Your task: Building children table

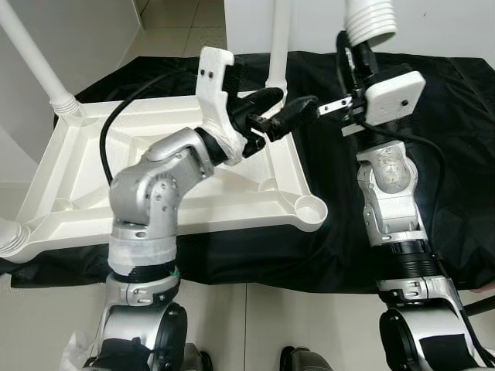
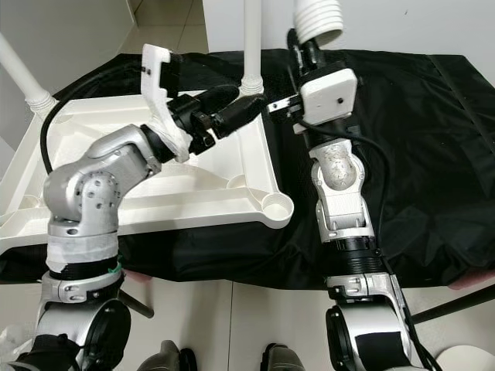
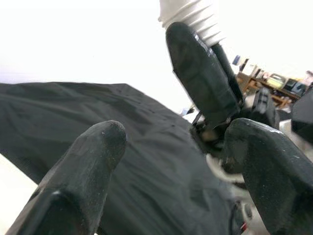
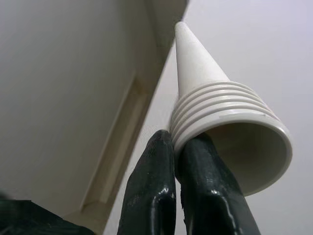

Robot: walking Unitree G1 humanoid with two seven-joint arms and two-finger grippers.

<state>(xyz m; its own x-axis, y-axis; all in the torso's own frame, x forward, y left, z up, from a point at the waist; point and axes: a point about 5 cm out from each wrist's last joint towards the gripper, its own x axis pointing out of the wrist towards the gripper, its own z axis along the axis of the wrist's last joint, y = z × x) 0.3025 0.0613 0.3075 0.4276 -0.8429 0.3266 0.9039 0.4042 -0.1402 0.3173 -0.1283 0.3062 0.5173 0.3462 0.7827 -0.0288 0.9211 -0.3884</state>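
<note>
Working outward from the empty corner socket (image 1: 311,207) of the upturned white tabletop (image 1: 85,193), which lay nearest us on the black cloth (image 1: 456,131) over the work table, we judged the main risk to be a dropped or cocked leg. Beyond that socket and to its right, our right gripper (image 1: 357,48) held the loose table leg (image 1: 370,19) upright, threaded end down, its jaws pinched together on the ribbed collar's rim alone. So thin a hold could let the leg pivot or slip out, and a tilted leg would cross the threads instead of seating.

Past the socket, over the tabletop's right rim, our left gripper (image 1: 272,110) hovered with its jaws apart and nothing between them, pointing toward the right one. The two grippers stood near each other, so any swing of the leg toward the socket might strike those fingers.

Farther still, a fitted leg (image 1: 279,42) rose from the far right corner, just beside the path. Another fitted leg (image 1: 35,58) stood at the far left corner. Open cloth to the right of the socket gave us the freest room.
</note>
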